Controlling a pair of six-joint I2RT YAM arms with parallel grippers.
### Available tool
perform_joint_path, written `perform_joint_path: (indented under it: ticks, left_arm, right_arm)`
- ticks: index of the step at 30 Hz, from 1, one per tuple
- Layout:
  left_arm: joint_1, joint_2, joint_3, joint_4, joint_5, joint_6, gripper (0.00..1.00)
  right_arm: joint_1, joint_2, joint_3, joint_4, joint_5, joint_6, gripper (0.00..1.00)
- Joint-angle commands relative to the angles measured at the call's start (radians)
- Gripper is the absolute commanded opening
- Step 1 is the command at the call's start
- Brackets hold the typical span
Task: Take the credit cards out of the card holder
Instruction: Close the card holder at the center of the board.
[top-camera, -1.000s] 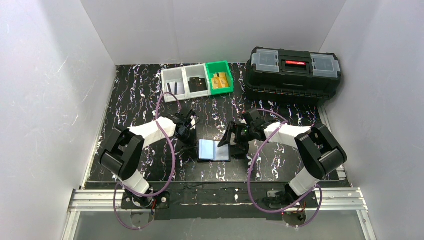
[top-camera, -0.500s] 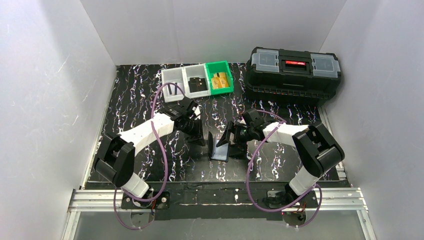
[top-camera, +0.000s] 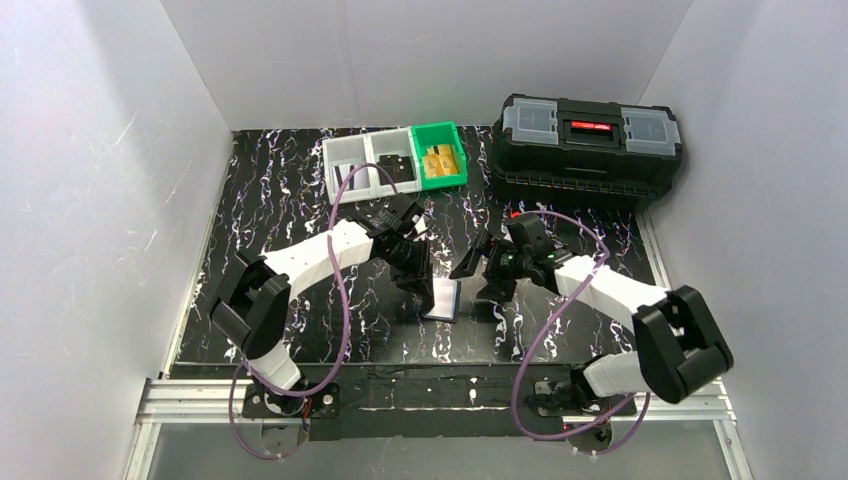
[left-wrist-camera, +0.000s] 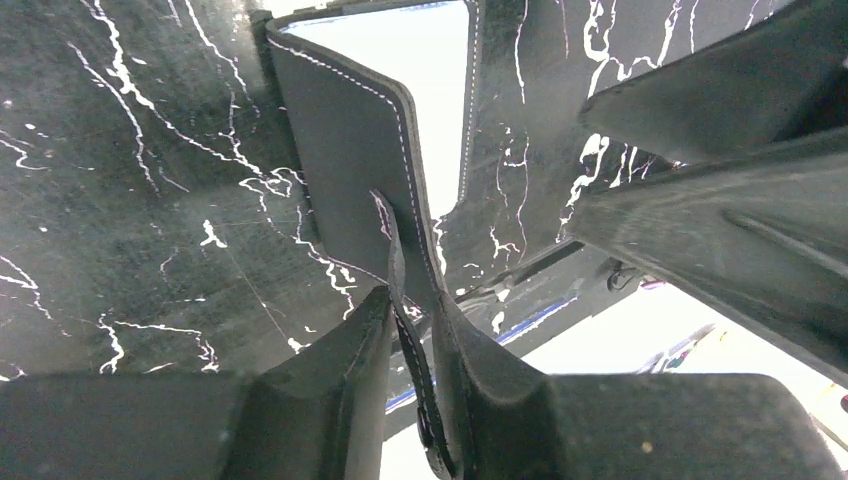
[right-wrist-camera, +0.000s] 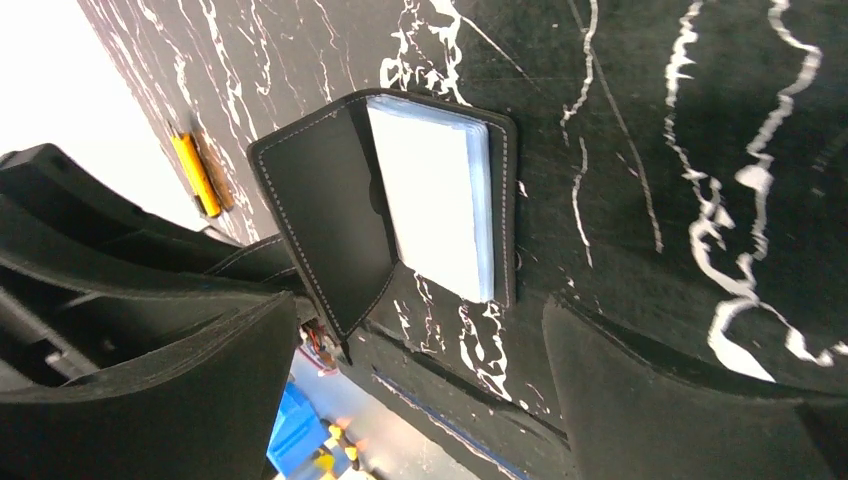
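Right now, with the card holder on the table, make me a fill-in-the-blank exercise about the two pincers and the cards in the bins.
1. The left pincer is ____ on the black cover of the card holder.
2. The right pincer stands ____ beside the holder and grips nothing.
3. The gold-orange credit cards lie in the ____ bin at the back.

Missing words: shut; open; green.

Holder (right-wrist-camera: 325, 225) looks matt black, leather-like, pale-stitched; its pockets (right-wrist-camera: 435, 205) are glossy clear plastic. Table (right-wrist-camera: 640, 90) is smooth, white-veined black. Toolbox (top-camera: 585, 150) at one o'clock is hard plastic
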Motion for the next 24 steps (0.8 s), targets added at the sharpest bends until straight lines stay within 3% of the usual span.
perform_joint_path:
  ticks: [1, 6, 17, 24]
  left_arm:
    - [-0.028, 0.021, 0.059, -0.037, -0.006, -0.013, 0.22]
    - [-0.059, 0.073, 0.111, -0.036, -0.002, -0.009, 0.32]
    - [-0.112, 0.184, 0.202, 0.01, 0.066, -0.021, 0.67]
    - [-0.119, 0.248, 0.207, 0.064, 0.098, -0.042, 0.79]
  right_arm:
    - [-0.029, -0.116, -0.021, -0.102, 0.108, 0.003, 0.98]
    - [-0.045, -0.221, -0.014, -0.196, 0.173, -0.025, 0.98]
    - [-0.047, -0.338, 0.016, -0.327, 0.272, -0.063, 0.98]
    - [-0.046, -0.39, 0.017, -0.374, 0.321, -0.066, 0.98]
